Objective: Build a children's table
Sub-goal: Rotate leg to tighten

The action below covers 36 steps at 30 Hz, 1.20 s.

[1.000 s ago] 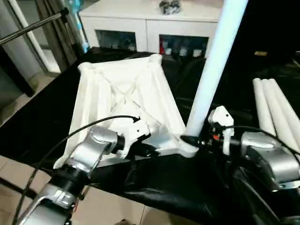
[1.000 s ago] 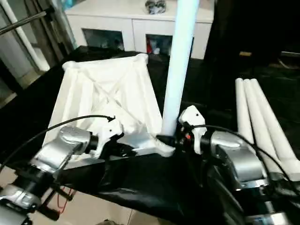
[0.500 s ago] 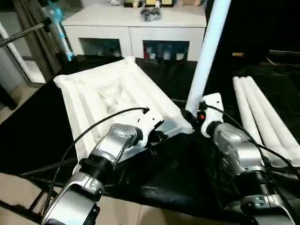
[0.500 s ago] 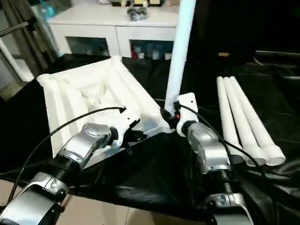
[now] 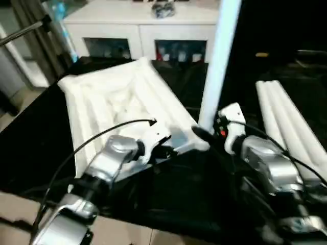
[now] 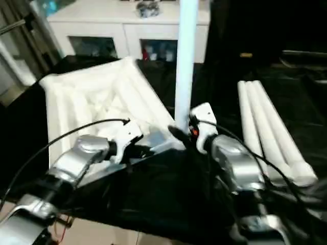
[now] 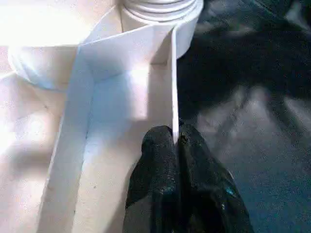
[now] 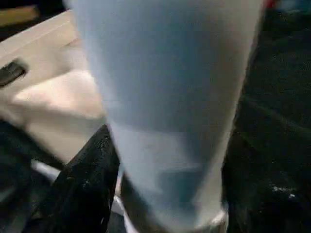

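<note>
The children's table lies as parts on a black cloth. Its white tabletop point(image 5: 112, 99) rests upside down, ribbed side up. One white leg point(image 5: 218, 56) stands upright in the near right corner socket. My left gripper point(image 5: 166, 148) is at the near rim, shut on a thin rib of the tabletop point(image 7: 146, 97), seen close in the left wrist view. My right gripper point(image 5: 204, 133) is at the base of the upright leg point(image 8: 165, 97), open, with a black finger point(image 8: 82, 189) beside the tube and a thin gap between them.
Three more white legs point(image 5: 288, 122) lie side by side on the cloth to the right. A white cabinet with glass doors point(image 5: 133, 30) stands behind the table. A metal rod point(image 5: 20, 33) crosses the far left. The cloth-covered table edge point(image 5: 168, 224) is just below my arms.
The head camera has shifted. The upright leg now stands straighter in its socket. My right gripper has loosened from the leg's base. The left gripper stays pinched on the rim.
</note>
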{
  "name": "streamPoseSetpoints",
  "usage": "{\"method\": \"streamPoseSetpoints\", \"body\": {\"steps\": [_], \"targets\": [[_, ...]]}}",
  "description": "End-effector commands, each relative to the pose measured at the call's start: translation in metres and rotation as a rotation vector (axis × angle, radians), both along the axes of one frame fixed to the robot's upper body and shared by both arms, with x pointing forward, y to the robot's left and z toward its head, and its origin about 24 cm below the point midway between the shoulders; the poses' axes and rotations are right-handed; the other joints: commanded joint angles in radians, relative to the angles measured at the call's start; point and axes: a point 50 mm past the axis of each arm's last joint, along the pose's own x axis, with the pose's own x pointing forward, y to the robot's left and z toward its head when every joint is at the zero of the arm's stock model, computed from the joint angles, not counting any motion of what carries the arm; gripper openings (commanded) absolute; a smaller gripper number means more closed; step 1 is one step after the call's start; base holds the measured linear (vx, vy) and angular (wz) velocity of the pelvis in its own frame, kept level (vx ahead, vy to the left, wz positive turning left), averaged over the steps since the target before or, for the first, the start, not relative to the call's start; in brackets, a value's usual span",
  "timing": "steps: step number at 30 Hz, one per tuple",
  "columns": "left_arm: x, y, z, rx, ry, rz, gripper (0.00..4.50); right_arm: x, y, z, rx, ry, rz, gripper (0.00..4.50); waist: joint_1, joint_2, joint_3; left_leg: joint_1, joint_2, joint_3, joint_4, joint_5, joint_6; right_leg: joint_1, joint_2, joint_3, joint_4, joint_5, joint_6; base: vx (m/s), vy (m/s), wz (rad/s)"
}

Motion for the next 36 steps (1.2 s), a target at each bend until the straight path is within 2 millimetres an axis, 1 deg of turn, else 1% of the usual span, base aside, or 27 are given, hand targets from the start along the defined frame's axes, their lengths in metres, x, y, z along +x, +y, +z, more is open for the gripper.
{"method": "streamPoseSetpoints", "body": {"steps": [1, 2, 4, 6, 8, 9, 10, 11, 12, 13, 14, 15, 16, 17, 19, 21, 25, 26, 28, 29, 30, 31, 32, 33, 34, 35, 36], "targets": [[-0.010, -0.012, 0.011, -0.081, -0.009, -0.162, 0.00, -0.020, 0.014, -0.010, 0.006, 0.090, 0.226, 3.05, 0.016, -0.011, -0.069, 0.002, 0.070, -0.025, -0.044, -0.003, 0.168, 0.057, -0.092, 0.049, -0.042, 0.138, -0.266, 0.000, 0.000, 0.00], [-0.012, -0.008, 0.012, -0.084, 0.002, -0.182, 0.00, -0.023, 0.009, -0.009, -0.013, 0.098, 0.263, 3.05, 0.021, -0.009, -0.068, 0.003, 0.074, -0.025, -0.044, -0.007, 0.175, 0.054, -0.093, 0.048, -0.042, 0.134, -0.269, 0.000, 0.000, 0.00], [-0.015, -0.003, 0.013, -0.086, 0.020, -0.216, 0.00, -0.029, 0.002, -0.007, -0.040, 0.115, 0.321, 3.05, 0.034, -0.006, -0.072, 0.003, 0.078, -0.026, -0.040, -0.002, 0.181, 0.052, -0.093, 0.045, -0.037, 0.122, -0.270, 0.000, 0.000, 0.00], [-0.018, 0.001, 0.013, -0.076, 0.032, -0.238, 0.00, -0.031, -0.001, -0.007, -0.058, 0.127, 0.348, 3.05, 0.040, -0.007, -0.069, 0.001, 0.080, -0.026, -0.040, -0.014, 0.178, 0.048, -0.093, 0.044, -0.039, 0.092, -0.268, 0.000, 0.000, 0.00], [-0.018, 0.004, 0.013, -0.066, 0.035, -0.246, 0.00, -0.032, -0.002, -0.007, -0.071, 0.132, 0.355, 3.05, 0.040, -0.009, -0.061, 0.001, 0.078, -0.024, -0.046, -0.071, 0.153, 0.044, -0.092, 0.045, -0.049, -0.001, -0.266, 0.000, 0.000, 0.00], [-0.019, 0.006, 0.012, -0.059, 0.037, -0.250, 0.00, -0.032, -0.003, -0.007, -0.085, 0.132, 0.360, 3.05, 0.041, -0.008, -0.058, 0.006, 0.079, -0.023, -0.050, -0.116, 0.126, 0.041, -0.091, 0.046, -0.057, -0.075, -0.259, 0.000, 0.000, 0.00], [-0.019, 0.009, 0.012, -0.046, 0.034, -0.250, 0.00, -0.033, -0.003, -0.007, -0.094, 0.138, 0.370, 3.05, 0.039, -0.008, -0.055, 0.007, 0.078, -0.022, -0.054, -0.154, 0.099, 0.041, -0.091, 0.047, -0.062, -0.135, -0.250, 0.000, 0.000, 0.00], [-0.019, 0.010, 0.012, -0.040, 0.034, -0.252, 0.00, -0.033, -0.003, -0.007, -0.097, 0.140, 0.377, 3.05, 0.038, -0.011, -0.053, 0.008, 0.078, -0.022, -0.056, -0.171, 0.086, 0.041, -0.090, 0.048, -0.065, -0.161, -0.243, 0.000, 0.000, 0.00], [-0.019, 0.011, 0.012, -0.037, 0.034, -0.253, 0.00, -0.033, -0.003, -0.007, -0.099, 0.142, 0.382, 3.05, 0.038, -0.011, -0.053, 0.008, 0.078, -0.022, -0.057, -0.181, 0.077, 0.042, -0.090, 0.049, -0.065, -0.180, -0.237, 0.000, 0.000, 0.00], [-0.019, 0.013, 0.012, -0.037, 0.035, -0.254, 0.00, -0.033, -0.001, -0.006, -0.089, 0.146, 0.387, 2.82, 0.037, -0.012, -0.053, 0.009, 0.077, -0.022, -0.058, -0.184, 0.061, 0.041, -0.091, 0.052, -0.067, -0.198, -0.226, 0.000, 0.000, 0.00], [-0.019, 0.013, 0.012, -0.037, 0.035, -0.254, 0.00, -0.033, -0.001, -0.006, -0.088, 0.147, 0.388, 2.82, 0.037, -0.012, -0.054, 0.009, 0.076, -0.022, -0.057, -0.180, 0.059, 0.041, -0.091, 0.052, -0.066, -0.194, -0.225, 0.000, 0.000, 0.00], [-0.019, 0.013, 0.012, -0.036, 0.036, -0.253, 0.00, -0.034, 0.000, -0.006, -0.086, 0.151, 0.397, 2.74, 0.038, -0.018, -0.055, 0.008, 0.075, -0.021, -0.055, -0.167, 0.059, 0.043, -0.091, 0.053, -0.065, -0.178, -0.225, 0.000, 0.000, 0.00], [-0.019, 0.013, 0.012, -0.036, 0.036, -0.253, 0.00, -0.034, 0.001, -0.006, -0.086, 0.153, 0.400, 2.72, 0.039, -0.015, -0.057, 0.005, 0.074, -0.022, -0.054, -0.144, 0.063, 0.044, -0.092, 0.053, -0.061, -0.154, -0.227, 0.000, 0.000, 0.00], [-0.018, 0.014, 0.013, -0.035, 0.036, -0.250, 0.00, -0.036, 0.003, -0.007, -0.090, 0.159, 0.416, 2.65, 0.039, -0.014, -0.058, 0.004, 0.074, -0.022, -0.053, -0.136, 0.066, 0.044, -0.091, 0.052, -0.060, -0.143, -0.227, 0.000, 0.000, 0.00], [-0.018, 0.014, 0.013, -0.035, 0.036, -0.249, 0.00, -0.036, 0.003, -0.008, -0.090, 0.161, 0.421, 2.63, 0.040, -0.014, -0.062, 0.002, 0.073, -0.021, -0.047, -0.097, 0.082, 0.045, -0.091, 0.051, -0.053, -0.082, -0.235, 0.000, 0.000, 0.00], [-0.017, 0.013, 0.012, -0.034, 0.036, -0.245, 0.00, -0.037, 0.005, -0.010, -0.084, 0.172, 0.424, 2.62, 0.040, -0.012, -0.062, 0.001, 0.072, -0.021, -0.046, -0.092, 0.090, 0.045, -0.089, 0.049, -0.052, -0.062, -0.241, 0.000, 0.000, 0.00], [-0.017, 0.012, 0.010, -0.034, 0.038, -0.233, 0.00, -0.039, 0.008, -0.013, -0.061, 0.179, 0.412, 2.62, 0.040, -0.010, -0.061, 0.002, 0.073, -0.022, -0.048, -0.115, 0.084, 0.046, -0.089, 0.048, -0.055, -0.093, -0.238, 0.000, 0.000, 0.00], [-0.016, 0.011, 0.010, -0.034, 0.037, -0.223, 0.00, -0.038, 0.008, -0.014, -0.047, 0.182, 0.395, 2.62, 0.040, -0.006, -0.061, 0.003, 0.073, -0.023, -0.048, -0.117, 0.082, 0.045, -0.090, 0.048, -0.055, -0.094, -0.238, 0.000, 0.000, 0.00], [-0.015, 0.010, 0.009, -0.036, 0.039, -0.207, 0.00, -0.037, 0.009, -0.016, -0.034, 0.181, 0.371, 2.62, 0.039, -0.009, -0.061, 0.004, 0.073, -0.023, -0.049, -0.122, 0.076, 0.045, -0.089, 0.048, -0.055, -0.093, -0.239, 0.000, 0.000, 0.00], [-0.010, 0.006, 0.009, -0.043, 0.038, -0.148, 0.00, -0.030, 0.010, -0.021, -0.021, 0.161, 0.274, 2.62, 0.037, -0.009, -0.061, 0.004, 0.073, -0.022, -0.049, -0.123, 0.073, 0.044, -0.089, 0.048, -0.055, -0.094, -0.239, 0.000, 0.000, 0.00], [-0.007, 0.003, 0.009, -0.050, 0.035, -0.106, 0.00, -0.025, 0.010, -0.025, -0.018, 0.155, 0.204, 2.62, 0.031, -0.006, -0.055, 0.006, 0.072, -0.019, -0.051, -0.150, 0.062, 0.038, -0.089, 0.049, -0.062, -0.133, -0.243, 0.000, 0.000, 0.00], [-0.003, 0.000, 0.009, -0.058, 0.031, -0.059, 0.00, -0.019, 0.011, -0.029, -0.016, 0.151, 0.122, 2.61, 0.029, -0.010, -0.053, 0.010, 0.069, -0.023, -0.054, -0.194, 0.038, 0.042, -0.091, 0.046, -0.070, -0.214, -0.230, 0.000, 0.000, 0.00], [0.005, -0.006, 0.009, -0.067, 0.020, 0.020, 0.00, -0.011, 0.011, -0.037, -0.011, 0.169, -0.009, 2.61, 0.023, -0.009, -0.051, 0.009, 0.068, -0.021, -0.055, -0.201, 0.025, 0.041, -0.090, 0.048, -0.070, -0.234, -0.228, 0.000, 0.000, 0.00], [0.013, -0.016, 0.010, -0.070, 0.009, 0.117, 0.00, -0.002, 0.015, -0.047, 0.013, 0.213, -0.163, 2.61, 0.013, -0.007, -0.042, 0.014, 0.064, -0.026, -0.062, -0.260, -0.002, 0.038, -0.090, 0.044, -0.078, -0.330, -0.212, 0.000, 0.000, 0.00], [0.015, -0.019, 0.010, -0.068, 0.005, 0.140, 0.00, 0.000, 0.018, -0.050, 0.021, 0.225, -0.198, 2.61, 0.000, -0.008, -0.037, 0.025, 0.061, -0.030, -0.064, -0.329, -0.027, 0.033, -0.091, 0.041, -0.089, -0.432, -0.188, 0.000, 0.000, 0.00], [0.017, -0.021, 0.010, -0.066, 0.002, 0.158, 0.00, 0.001, 0.019, -0.051, 0.028, 0.231, -0.220, 2.61, -0.001, -0.011, -0.040, 0.028, 0.060, -0.031, -0.063, -0.339, -0.031, 0.036, -0.092, 0.041, -0.092, -0.454, -0.175, 0.000, 0.000, 0.00], [0.020, -0.027, 0.010, -0.068, -0.002, 0.192, 0.00, 0.004, 0.025, -0.054, 0.043, 0.258, -0.275, 2.61, -0.002, -0.012, -0.042, 0.024, 0.060, -0.031, -0.064, -0.327, -0.024, 0.037, -0.093, 0.047, -0.095, -0.442, -0.165, 0.000, 0.000, 0.00]]}}
